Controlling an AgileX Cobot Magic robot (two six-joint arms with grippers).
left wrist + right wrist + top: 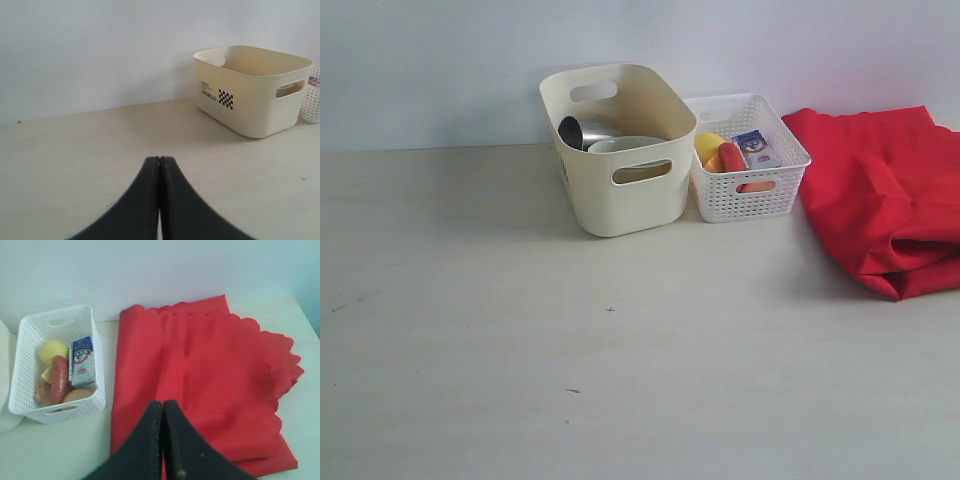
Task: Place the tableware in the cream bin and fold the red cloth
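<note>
My left pincer [160,162] has its jaws pressed together on nothing, and it faces the tall cream-yellow plastic bin [610,205] across bare pale tabletop [520,350]. My right pincer [162,406] is likewise closed and empty, pointing at the large bright red cloth with scalloped edges [200,370].

Inside the cream bin I can see a steel cup [578,132] lying on its side and a pale grey-white bowl [625,145]. The bin's wall hides whatever else lies deeper. No tableware shows on the table around the bin, so I judge that half finished.

The small white lattice basket [740,200] of food stands just beside the bin, and the red cloth lies further out on that same side. It lies doubled over in layers, a little uneven at one corner. I judge the fold made, and at most a tidy-up is left.
</note>
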